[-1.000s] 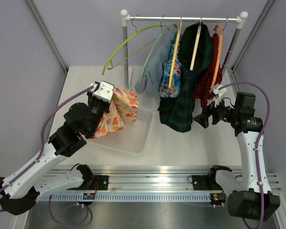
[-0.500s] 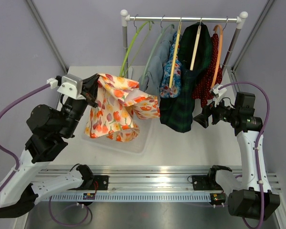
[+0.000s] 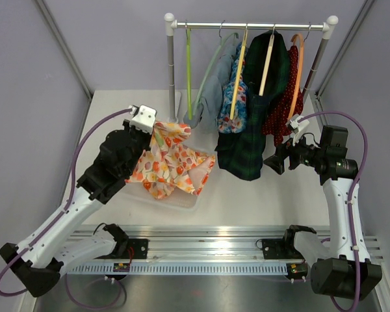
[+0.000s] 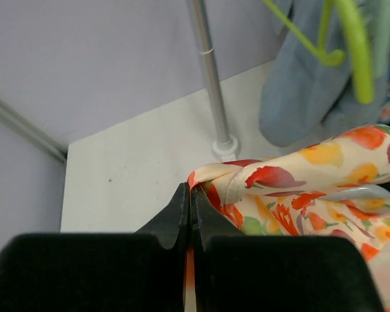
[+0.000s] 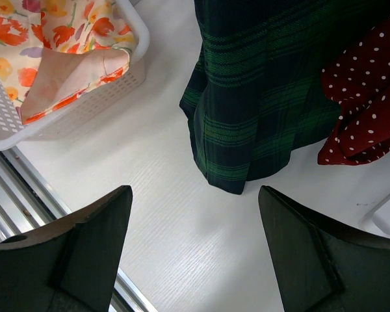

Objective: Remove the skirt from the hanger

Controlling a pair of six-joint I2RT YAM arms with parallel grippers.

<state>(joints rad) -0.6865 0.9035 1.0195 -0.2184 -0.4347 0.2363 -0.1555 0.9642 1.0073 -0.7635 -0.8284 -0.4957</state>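
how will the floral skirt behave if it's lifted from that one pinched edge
Likely floppy: the floral skirt drapes in folds from the left gripper, spilling over the basket rim. Probably light, since one thin pinch holds it.

Skirt [image 3: 175, 162] over basket [image 5: 91, 91], left of garments [image 3: 250, 130] on rack [image 3: 247, 26] behind

No text, label, brand, number or sign can be read in any of the views.
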